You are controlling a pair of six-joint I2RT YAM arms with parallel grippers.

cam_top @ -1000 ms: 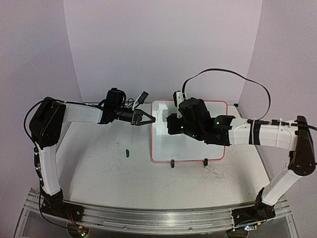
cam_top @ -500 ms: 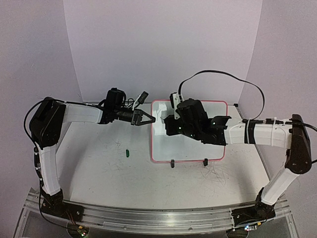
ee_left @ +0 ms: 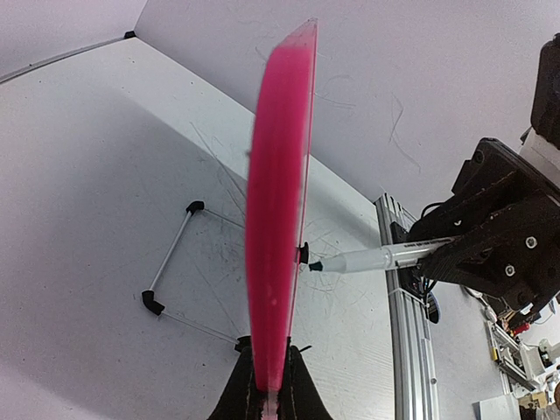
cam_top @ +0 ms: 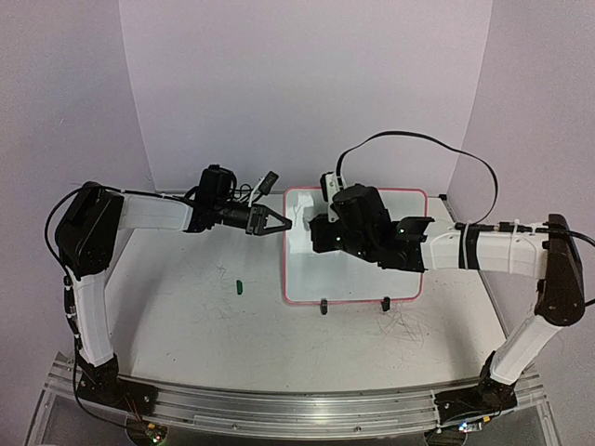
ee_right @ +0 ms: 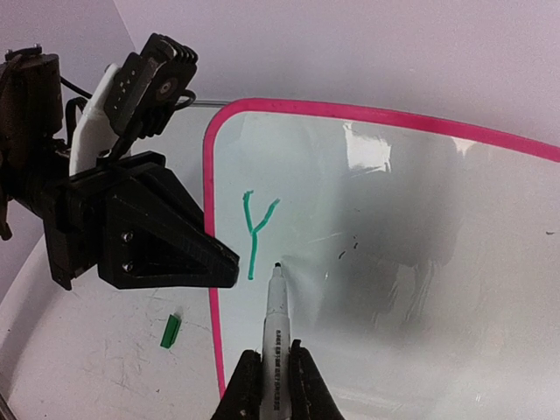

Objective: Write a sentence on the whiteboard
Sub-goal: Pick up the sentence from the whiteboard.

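The whiteboard (cam_top: 358, 274) with its pink frame stands tilted at table centre. My left gripper (cam_top: 282, 224) is shut on its left edge. In the left wrist view the board (ee_left: 280, 201) runs edge-on from the shut fingers (ee_left: 269, 372). My right gripper (cam_top: 321, 232) is over the board's upper left, shut on a white marker (ee_right: 275, 324). The marker tip is at or just off the glossy surface (ee_right: 411, 227), right of a green "Y" (ee_right: 256, 229). That letter is all that shows of the sentence. The marker (ee_left: 385, 257) points at the board face.
A small green marker cap (cam_top: 239, 286) lies on the table left of the board, also in the right wrist view (ee_right: 170, 331). The board's two black feet (cam_top: 323, 307) sit at its near edge. Grey scribbles mark the tabletop (cam_top: 404, 327). A black cable (cam_top: 418, 139) arcs behind the right arm.
My right arm has shifted slightly left over the board with the marker. My left arm and the board have not moved.
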